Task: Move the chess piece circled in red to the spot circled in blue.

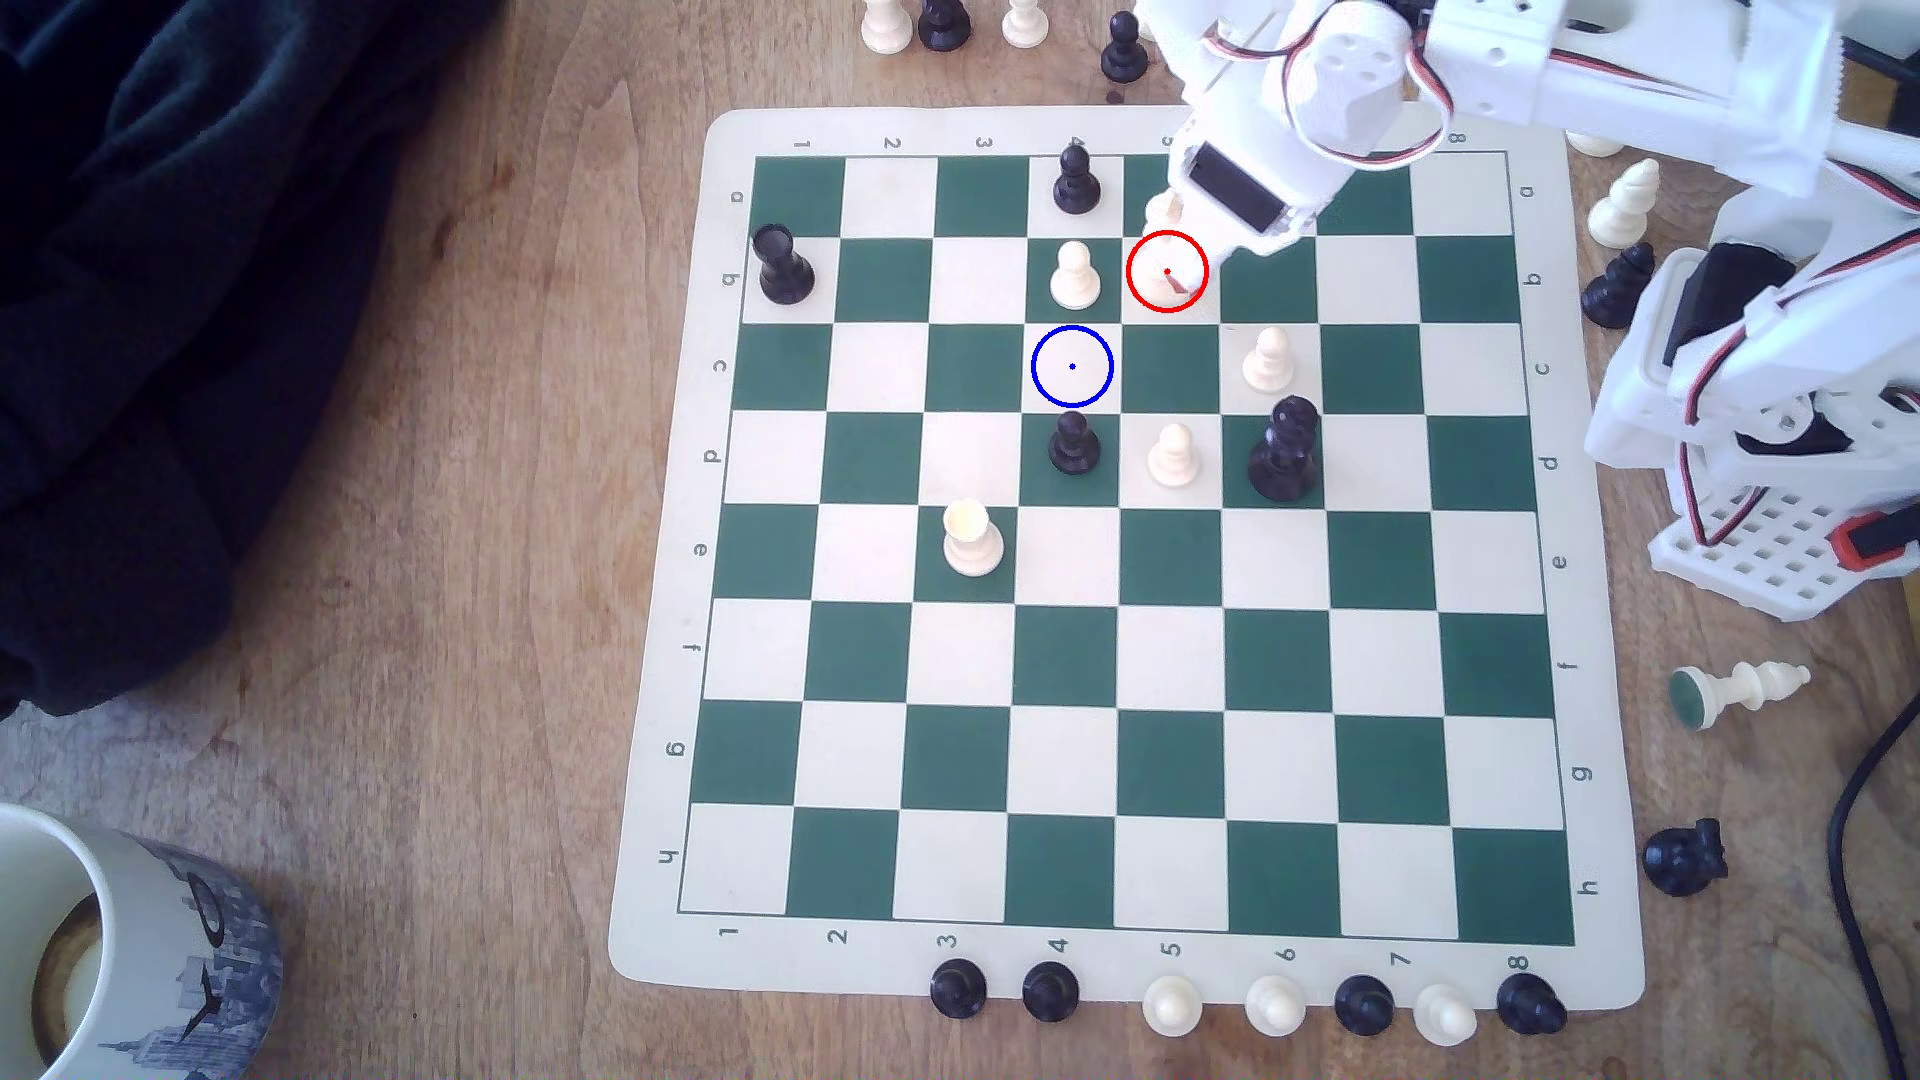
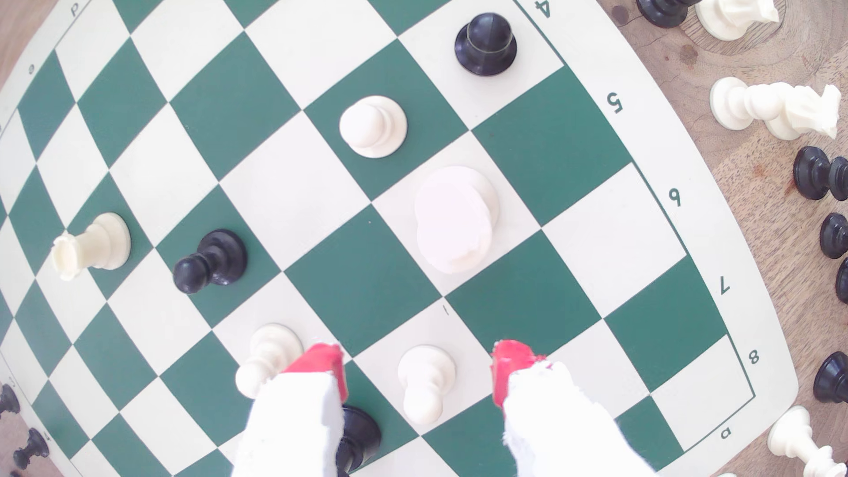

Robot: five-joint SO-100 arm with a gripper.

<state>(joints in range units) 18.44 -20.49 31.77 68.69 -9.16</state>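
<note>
1. The gripper [image 2: 417, 371] has its two red-tipped white fingers [image 2: 321, 367] spread wide apart, holding nothing; in the wrist view they hang above the board with a cream pawn [image 2: 424, 383] showing in the gap between them, whether touching it I cannot tell.
2. The bishop [image 1: 1166, 272], ringed in red, stands on a cream square in row b, column 5, near the board's edge marked a. The arm's white head sits just over it in the exterior view.
3. In the wrist view the bishop [image 2: 456, 220] is a smooth, glossy cream shape seen from above, with a round base, clear of both fingers.
4. The blue ring [image 1: 1072, 366] marks a bare cream square in row c, column 4, diagonally next to the bishop's square.
5. The board [image 1: 665, 582] is a thin, flat cream mat with green squares and rounded corners, lying on a grained wooden table [image 1: 416, 519].
6. Its borders carry numbers 1 to 8 and letters a to h.
7. The pieces are smooth moulded plastic, cream or black.
</note>
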